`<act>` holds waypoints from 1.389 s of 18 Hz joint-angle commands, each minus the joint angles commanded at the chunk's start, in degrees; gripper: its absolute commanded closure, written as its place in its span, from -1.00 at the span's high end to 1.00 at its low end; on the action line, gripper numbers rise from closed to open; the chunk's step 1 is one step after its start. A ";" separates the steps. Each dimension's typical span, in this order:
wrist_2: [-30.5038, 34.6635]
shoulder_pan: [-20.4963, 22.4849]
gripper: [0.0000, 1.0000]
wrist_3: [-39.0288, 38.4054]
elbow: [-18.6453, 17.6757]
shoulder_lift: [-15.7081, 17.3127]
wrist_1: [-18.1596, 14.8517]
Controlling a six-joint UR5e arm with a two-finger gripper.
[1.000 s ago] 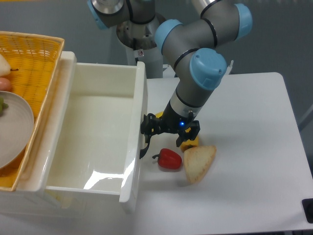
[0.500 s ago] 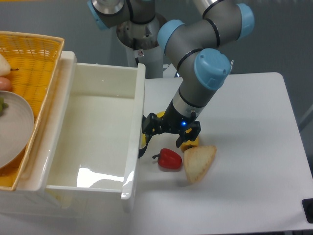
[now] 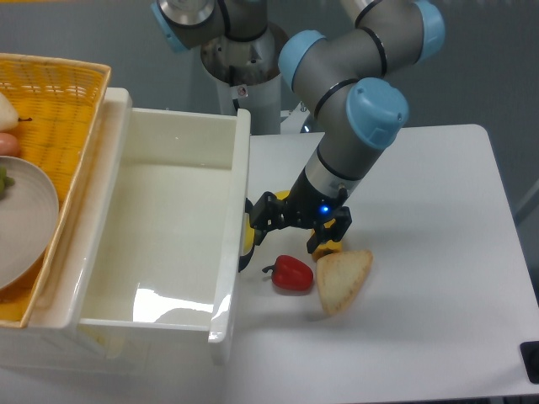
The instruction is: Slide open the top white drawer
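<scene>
White plastic top drawer (image 3: 160, 244) stands pulled well out; the gripper (image 3: 263, 220), fingers apart beside its black handle (image 3: 245, 244), should back straight away, clear of the red pepper (image 3: 291, 273).

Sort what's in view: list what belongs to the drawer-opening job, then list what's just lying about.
Belongs to the job:
- top white drawer, pulled out
- its black handle
- gripper, beside the handle

Just lying about:
- red pepper
- bread slice
- yellow object under the gripper
- yellow wicker basket
- grey plate
</scene>
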 joint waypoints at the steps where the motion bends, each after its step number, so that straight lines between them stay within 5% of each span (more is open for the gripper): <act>1: 0.09 0.09 1.00 0.09 0.09 0.26 0.26; 7: 1.49 2.28 1.00 2.71 1.14 0.44 0.53; 13: 8.33 6.15 1.00 21.77 1.23 0.00 1.23; 20: 20.82 6.77 1.00 35.23 1.58 -5.26 7.91; 25: 25.66 8.78 1.00 42.80 3.95 -10.19 8.53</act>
